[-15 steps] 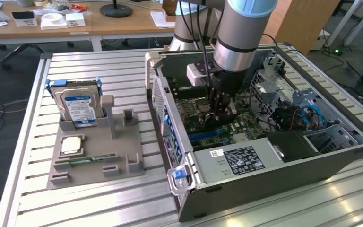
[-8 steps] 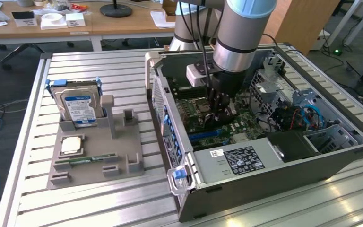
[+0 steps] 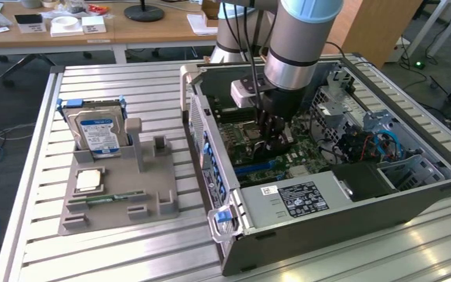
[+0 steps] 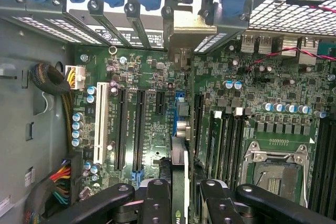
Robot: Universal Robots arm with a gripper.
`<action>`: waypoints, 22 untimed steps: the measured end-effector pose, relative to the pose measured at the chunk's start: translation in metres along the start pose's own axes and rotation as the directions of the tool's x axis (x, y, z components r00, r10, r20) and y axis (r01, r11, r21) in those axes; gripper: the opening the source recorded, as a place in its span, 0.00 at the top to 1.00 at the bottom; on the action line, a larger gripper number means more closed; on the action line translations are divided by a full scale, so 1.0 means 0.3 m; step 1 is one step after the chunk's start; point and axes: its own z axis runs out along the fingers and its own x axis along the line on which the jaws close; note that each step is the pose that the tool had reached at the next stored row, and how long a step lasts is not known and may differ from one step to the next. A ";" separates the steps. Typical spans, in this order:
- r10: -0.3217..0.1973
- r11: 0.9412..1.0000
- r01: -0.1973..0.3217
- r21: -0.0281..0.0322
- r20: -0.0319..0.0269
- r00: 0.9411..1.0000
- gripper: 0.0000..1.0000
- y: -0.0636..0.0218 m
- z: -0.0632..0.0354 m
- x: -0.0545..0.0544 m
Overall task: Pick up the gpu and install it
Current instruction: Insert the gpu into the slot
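Gripper [image 4: 181, 195] tight around the gpu [image 4: 179, 158], edge-on over the motherboard [image 4: 152, 77]; both inside the open computer case [image 3: 327, 220]

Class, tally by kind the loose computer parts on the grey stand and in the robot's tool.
Hard drive: 1
Processor chip: 1
Memory stick: 1
Graphics card, held in the tool: 1
Total: 4

Held edge-on in the tool [image 4: 181, 188], the gpu [image 4: 179, 161] is cut off by the frame edge behind the tool; its broad faces are hidden.
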 end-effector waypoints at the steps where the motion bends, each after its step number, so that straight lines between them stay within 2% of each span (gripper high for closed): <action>1: 0.000 1.000 0.000 0.000 0.000 1.000 0.74 0.002 0.000 0.000; 22: 0.000 1.000 0.000 0.000 0.000 1.000 0.74 0.019 0.000 0.002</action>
